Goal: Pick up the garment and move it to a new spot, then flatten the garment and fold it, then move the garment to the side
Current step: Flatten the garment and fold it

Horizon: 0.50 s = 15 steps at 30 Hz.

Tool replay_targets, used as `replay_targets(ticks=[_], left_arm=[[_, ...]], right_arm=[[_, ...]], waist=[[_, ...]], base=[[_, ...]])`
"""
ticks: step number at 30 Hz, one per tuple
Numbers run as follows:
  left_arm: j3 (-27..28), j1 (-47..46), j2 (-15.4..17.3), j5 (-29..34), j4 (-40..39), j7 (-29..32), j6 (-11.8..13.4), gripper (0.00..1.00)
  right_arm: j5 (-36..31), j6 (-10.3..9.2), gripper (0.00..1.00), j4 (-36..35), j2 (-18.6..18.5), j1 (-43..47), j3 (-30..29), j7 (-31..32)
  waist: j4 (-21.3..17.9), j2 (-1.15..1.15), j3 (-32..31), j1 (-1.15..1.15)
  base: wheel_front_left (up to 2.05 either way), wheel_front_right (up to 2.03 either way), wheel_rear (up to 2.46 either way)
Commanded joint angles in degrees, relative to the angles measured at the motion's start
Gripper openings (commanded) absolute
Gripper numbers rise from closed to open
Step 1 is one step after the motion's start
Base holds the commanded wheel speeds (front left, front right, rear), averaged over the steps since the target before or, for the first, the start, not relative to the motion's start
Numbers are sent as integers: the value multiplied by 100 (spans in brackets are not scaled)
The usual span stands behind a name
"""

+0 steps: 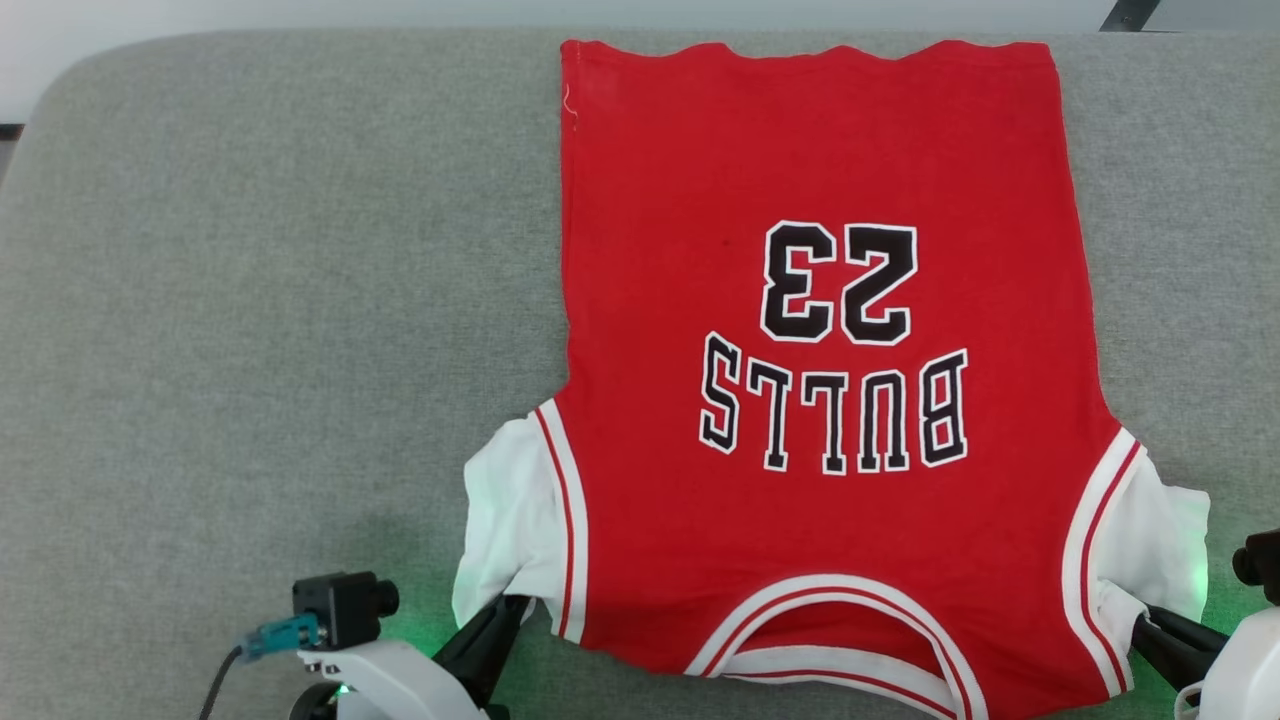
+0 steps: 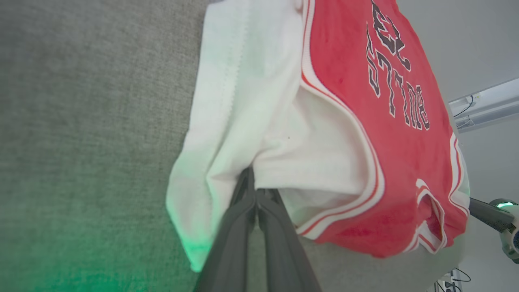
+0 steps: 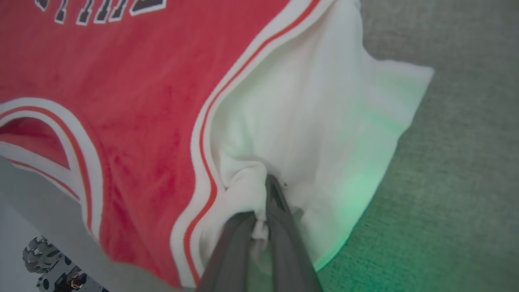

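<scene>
Left end effector (image 2: 254,182) and right end effector (image 3: 269,184) each pinch a white sleeve of the flat red garment (image 1: 830,350).

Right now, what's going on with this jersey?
The robot's left hand and right hand are each shut on a white sleeve of the garment. The garment lies spread flat, print up, on the grey surface, collar nearest the robot, hem toward the far edge. No fold is made yet.

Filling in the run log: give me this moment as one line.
garment: spread flat on grey surface, print up | left gripper: shut on its white sleeve | right gripper: shut on other sleeve
</scene>
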Motion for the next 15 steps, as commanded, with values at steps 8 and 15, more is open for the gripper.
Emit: replay_targets(ticks=[8, 15], left_arm=[[-202, -176, -311, 114, 793, 61, -178, 0], [-194, -177, -325, 116, 975, 1, -286, 0]], right_arm=[[-75, -32, 0, 785, 48, -283, 551, -343], [-22, -30, 99, 909, 3, -555, 776, -668]], waist=[[33, 0, 18, 0], [-103, 0, -56, 0]], base=[[0, 0, 0], [0, 0, 0]])
